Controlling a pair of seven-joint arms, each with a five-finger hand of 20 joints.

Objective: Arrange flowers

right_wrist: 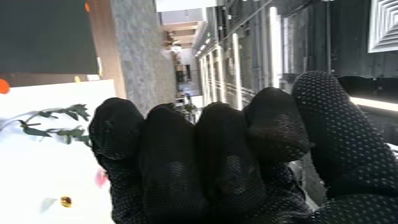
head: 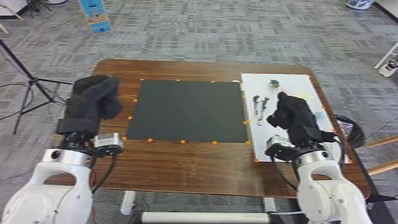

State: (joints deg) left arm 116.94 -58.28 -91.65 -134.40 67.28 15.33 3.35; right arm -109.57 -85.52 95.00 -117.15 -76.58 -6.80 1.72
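Robot's right hand (head: pixel 298 117) near leafy stems (right_wrist: pixel 67 114) on white sheet (head: pixel 298 90).
Fingers nearly straight, grasping nothing; left hand (head: pixel 89 102) also looks relaxed and empty.

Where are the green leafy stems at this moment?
In the head view, the stems lie on the white sheet at the right of the table, between the dark mat and the right hand.
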